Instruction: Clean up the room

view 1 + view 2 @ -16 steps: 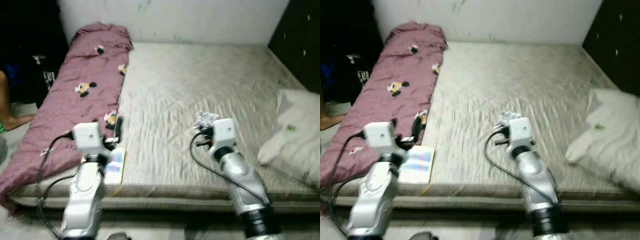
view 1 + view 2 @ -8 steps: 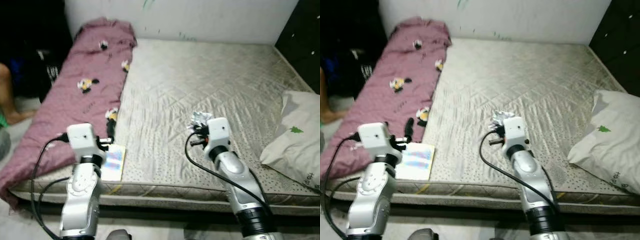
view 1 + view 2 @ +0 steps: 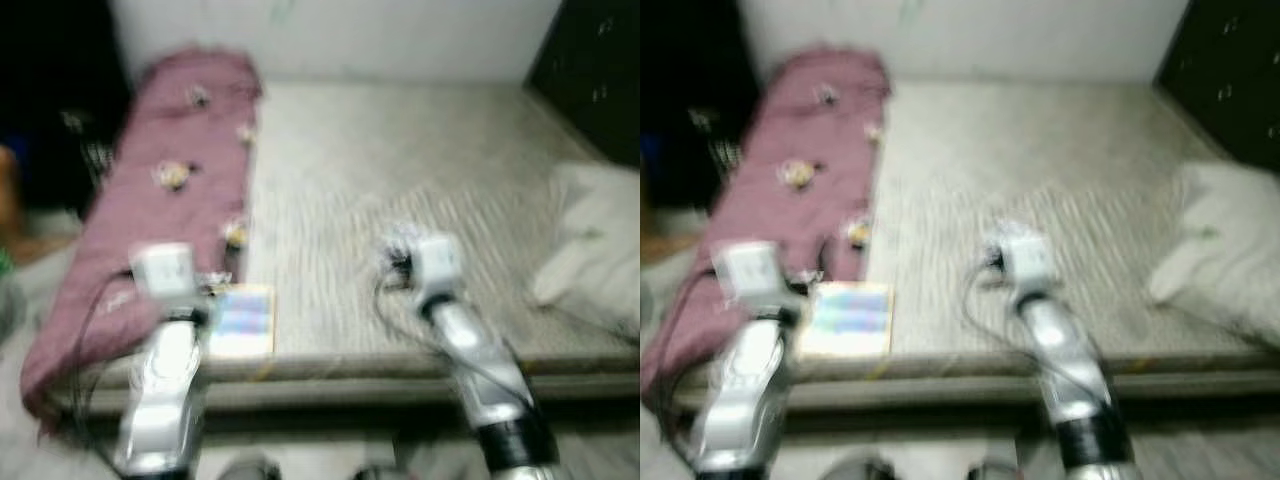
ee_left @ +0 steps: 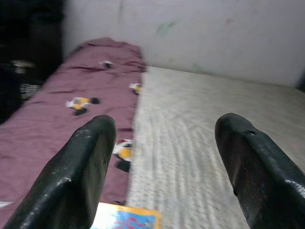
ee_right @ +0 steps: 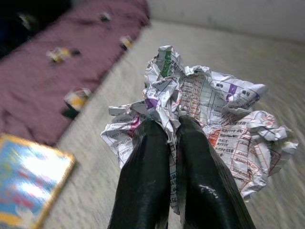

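Crumpled printed paper [image 5: 200, 109] sat pinched tight between my right gripper's [image 5: 174, 129] fingers, held above the mattress [image 3: 420, 170] near its front edge. My left gripper [image 4: 164, 143] was spread wide and empty. Next, I judged, I needed a bin.

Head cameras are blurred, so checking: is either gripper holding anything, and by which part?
The right gripper pinches a crumpled printed paper at its near underside fold. The left gripper is open, holding nothing.

On the mattress [image 3: 400, 160]: blanket [image 3: 170, 190] left, pillow [image 3: 595, 255] right, book [image 3: 240, 320] front-left.
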{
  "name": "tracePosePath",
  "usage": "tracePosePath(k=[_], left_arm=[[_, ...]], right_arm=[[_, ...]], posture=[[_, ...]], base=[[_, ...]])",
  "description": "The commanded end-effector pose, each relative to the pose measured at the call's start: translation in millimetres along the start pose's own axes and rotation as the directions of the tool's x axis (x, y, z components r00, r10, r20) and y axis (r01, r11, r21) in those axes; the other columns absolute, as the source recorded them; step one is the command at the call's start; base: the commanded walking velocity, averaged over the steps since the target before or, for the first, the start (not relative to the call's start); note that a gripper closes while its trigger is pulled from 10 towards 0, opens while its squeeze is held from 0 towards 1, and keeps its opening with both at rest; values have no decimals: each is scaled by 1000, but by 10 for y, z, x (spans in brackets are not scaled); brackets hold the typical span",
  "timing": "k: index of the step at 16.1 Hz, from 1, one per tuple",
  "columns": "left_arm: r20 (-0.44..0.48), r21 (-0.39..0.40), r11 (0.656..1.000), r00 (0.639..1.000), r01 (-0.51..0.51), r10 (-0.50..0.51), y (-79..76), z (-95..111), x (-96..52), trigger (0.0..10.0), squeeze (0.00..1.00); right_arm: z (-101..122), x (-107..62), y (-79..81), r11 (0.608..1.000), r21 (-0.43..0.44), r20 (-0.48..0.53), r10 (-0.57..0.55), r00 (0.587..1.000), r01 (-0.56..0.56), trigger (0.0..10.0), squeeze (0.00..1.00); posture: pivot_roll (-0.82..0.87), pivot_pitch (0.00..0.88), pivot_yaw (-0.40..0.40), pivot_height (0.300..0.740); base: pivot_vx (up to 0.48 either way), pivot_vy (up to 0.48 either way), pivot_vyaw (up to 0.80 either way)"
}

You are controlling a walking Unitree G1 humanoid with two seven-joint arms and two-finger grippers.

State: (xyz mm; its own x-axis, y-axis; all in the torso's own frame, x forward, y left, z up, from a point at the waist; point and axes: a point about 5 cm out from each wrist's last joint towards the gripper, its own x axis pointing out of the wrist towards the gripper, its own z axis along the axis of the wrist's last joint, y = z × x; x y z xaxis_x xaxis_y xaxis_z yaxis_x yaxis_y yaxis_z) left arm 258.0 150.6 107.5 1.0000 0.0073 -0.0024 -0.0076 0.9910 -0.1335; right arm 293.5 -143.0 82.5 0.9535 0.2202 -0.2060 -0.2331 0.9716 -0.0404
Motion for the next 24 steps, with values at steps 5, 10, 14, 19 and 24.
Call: tracePosePath(k=[5, 10, 14, 19, 24], left_arm=[[19, -1, 1000, 1000, 2, -2, 38, 49, 26, 10000, 0], [16, -6, 1000, 1000, 9, -9, 46, 50, 33, 10000, 0], [18, -16, 1000, 1000, 13, -13, 30, 52, 37, 10000, 0], [17, -11, 1000, 1000, 11, -11, 44, 50, 38, 10000, 0], [37, 12, 1000, 999, 0, -1, 45, 67, 36, 10000, 0]], right_arm=[[94, 35, 47, 1000, 1, 32, 14, 999, -14, 10000, 0], [104, 49, 43, 1000, 0, 35, 11, 999, -11, 10000, 0], [105, 60, 45, 1000, -8, 34, 17, 999, -16, 10000, 0], [109, 63, 51, 1000, -15, 36, 19, 999, -18, 10000, 0], [111, 67, 66, 999, -29, 37, 30, 999, -29, 10000, 0]], posture=[[-39, 4, -26, 740], [-39, 4, -26, 740], [-38, 0, -28, 740], [-39, 0, -28, 740], [-39, 0, -28, 740]], base=[[0, 442, 0], [0, 442, 0], [0, 441, 0], [0, 431, 0], [0, 172, 86]])
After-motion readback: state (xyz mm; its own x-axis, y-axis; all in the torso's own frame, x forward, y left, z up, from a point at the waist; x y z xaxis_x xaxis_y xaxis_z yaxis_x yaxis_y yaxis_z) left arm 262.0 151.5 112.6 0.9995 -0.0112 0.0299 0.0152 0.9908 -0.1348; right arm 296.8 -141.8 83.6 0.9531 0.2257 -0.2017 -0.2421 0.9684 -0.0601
